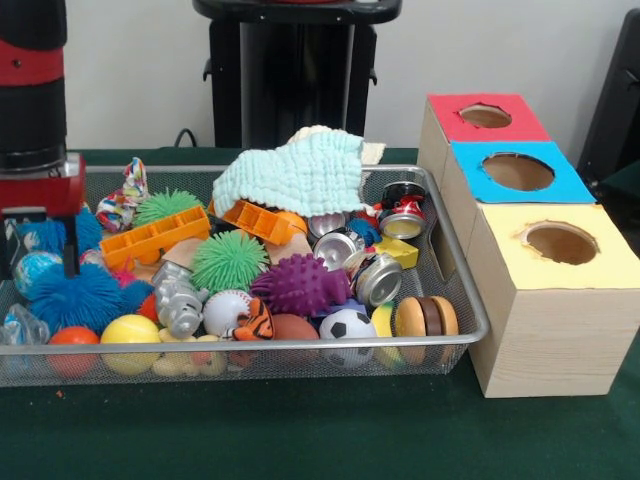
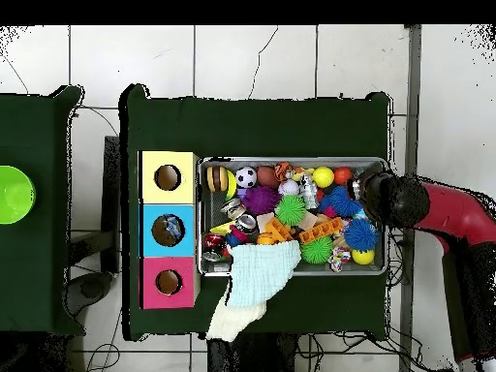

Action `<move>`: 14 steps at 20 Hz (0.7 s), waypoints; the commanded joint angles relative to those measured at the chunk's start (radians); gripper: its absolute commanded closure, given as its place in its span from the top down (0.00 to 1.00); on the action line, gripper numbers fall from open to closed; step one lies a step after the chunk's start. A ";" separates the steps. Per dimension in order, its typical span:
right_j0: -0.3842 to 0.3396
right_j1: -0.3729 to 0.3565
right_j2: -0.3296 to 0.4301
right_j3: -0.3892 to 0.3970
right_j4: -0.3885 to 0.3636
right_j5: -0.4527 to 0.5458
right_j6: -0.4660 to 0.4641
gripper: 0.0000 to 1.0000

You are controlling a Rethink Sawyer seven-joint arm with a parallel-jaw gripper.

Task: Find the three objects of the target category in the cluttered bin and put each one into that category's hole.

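**Arm over end of bin farthest from boxes; gripper open**

Wire-mesh bin (image 1: 470, 300) on green table (image 1: 320, 430), packed with clutter. Red and black arm (image 1: 32, 90) at left edge of front view, reaching down over the bin end well apart from the boxes. In overhead view same arm (image 2: 441, 213) entering from right, its black end over the bin's right end. Gripper (image 1: 40, 235) partly in view among blue spiky balls (image 1: 75, 295); open.

One see-through plastic bottle (image 1: 22, 325) visible at the bin's near-left corner in front view, beside an orange ball (image 1: 72, 340) and close below the gripper. Other two bottles not made out in either view.

Blue-surround hole (image 1: 517, 172) in middle wooden box, between red-surround hole (image 1: 485, 116) and yellow-surround hole (image 1: 560, 242); boxes standing in a row just beside the bin end opposite the arm. In overhead view something pale visible inside blue hole (image 2: 168, 230); identity not clear.

Other bin contents noted: pale green cloth (image 1: 295, 175) draped over the far rim, silver cans (image 1: 380, 278) near the box end, purple spiky ball (image 1: 298, 285), green spiky ball (image 1: 228, 260), soccer ball (image 1: 347, 325), baseball (image 1: 225, 310), yellow ball (image 1: 130, 332), orange plastic pieces (image 1: 155, 235), toy burger (image 1: 425, 316) at the near corner by the boxes.

Bright green round item (image 2: 14, 194) on separate green surface at overhead view's left edge.
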 commanded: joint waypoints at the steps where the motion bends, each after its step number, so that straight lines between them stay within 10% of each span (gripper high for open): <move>1: -0.025 0.138 0.051 0.002 -0.011 -0.028 -0.070 1.00; 14: 0.013 0.111 -0.008 -0.091 -0.180 -0.101 -0.100 1.00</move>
